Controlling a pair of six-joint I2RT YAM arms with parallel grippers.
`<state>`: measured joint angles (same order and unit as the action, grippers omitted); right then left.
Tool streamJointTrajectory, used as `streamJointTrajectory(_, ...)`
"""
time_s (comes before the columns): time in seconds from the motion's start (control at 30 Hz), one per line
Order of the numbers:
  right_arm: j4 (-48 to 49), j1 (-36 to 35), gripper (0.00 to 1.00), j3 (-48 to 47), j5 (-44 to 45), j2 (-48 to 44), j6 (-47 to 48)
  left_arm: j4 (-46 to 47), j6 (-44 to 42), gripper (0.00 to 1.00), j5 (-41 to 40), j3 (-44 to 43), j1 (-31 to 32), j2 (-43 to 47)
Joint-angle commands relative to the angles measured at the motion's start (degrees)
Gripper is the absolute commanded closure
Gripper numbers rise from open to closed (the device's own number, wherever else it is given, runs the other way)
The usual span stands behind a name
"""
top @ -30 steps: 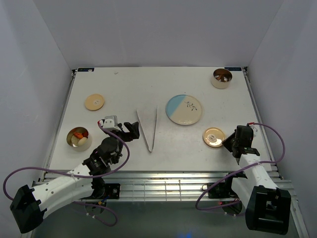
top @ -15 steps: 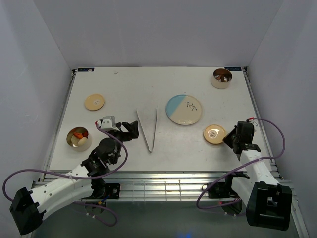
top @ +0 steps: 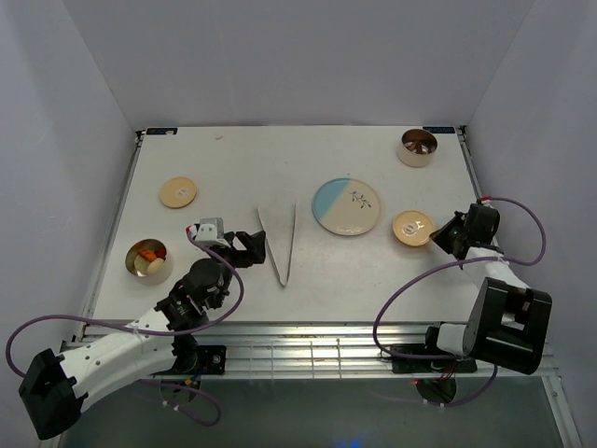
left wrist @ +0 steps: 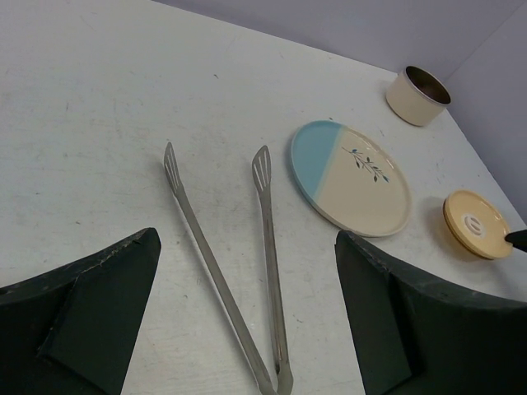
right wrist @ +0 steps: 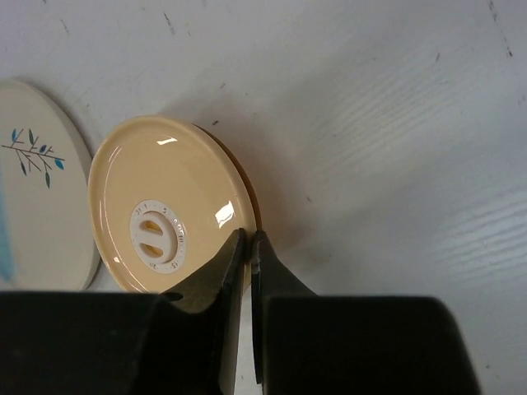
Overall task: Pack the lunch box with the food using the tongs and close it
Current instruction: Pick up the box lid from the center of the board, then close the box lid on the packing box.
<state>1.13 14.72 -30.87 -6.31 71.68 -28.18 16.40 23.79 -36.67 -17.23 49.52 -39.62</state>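
Observation:
The silver tongs (top: 280,245) lie flat in a V at the table's middle, joint end nearest me. My left gripper (top: 247,245) hovers just left of the joint, wide open and empty; in the left wrist view the tongs (left wrist: 275,312) lie between its fingers (left wrist: 99,304). The food (top: 147,259), orange-red and whitish pieces, sits in a round cream lunch box tin (top: 168,271) at the left edge. My right gripper (top: 446,233) is shut on the rim of a yellow lid (top: 412,228), seen close in the right wrist view (right wrist: 165,197), where the gripper (right wrist: 247,239) pinches its edge.
The blue-and-cream plate (top: 346,206) lies right of the tongs with nothing on it. A second yellow lid (top: 178,192) rests at the left, behind the food tin. Another round tin (top: 417,147) stands at the far right corner. The right arm's cable loops near the table's right edge.
My right gripper has closed on the yellow lid's rim and carried it away from me and slightly right, closer to the plate. The left gripper has barely moved.

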Motion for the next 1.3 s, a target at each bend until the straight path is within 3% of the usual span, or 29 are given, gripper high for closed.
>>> streamJointTrajectory(0.0, 6.3, 0.6, 0.92, -6.5, -5.3, 3.2, 1.5, 0.5, -0.1, 0.02, 3.3, -1.0, 0.2, 0.8)
streamJointTrajectory(0.3, 6.7, 0.7, 0.92, -24.9, -7.5, 15.3, -2.6, -0.1, 0.6, 0.02, 9.1, -3.4, 0.2, -2.9)
streamJointTrajectory(0.57, 1.9, 0.7, 0.92, -53.7, -4.9, 34.8, -4.5, -1.3, 0.9, 0.02, 13.5, -5.5, 0.2, -5.4)
streamJointTrajectory(0.8, -3.5, 0.4, 0.92, -73.3, -6.0, 48.7, -6.4, -1.5, 1.0, 0.02, 13.5, -5.2, 0.2, -4.1)
streamJointTrajectory(1.27, -3.8, -1.2, 0.92, -78.0, -5.6, 57.4, -6.1, -1.5, 0.2, 0.02, 11.3, -5.5, 0.2, -6.0)
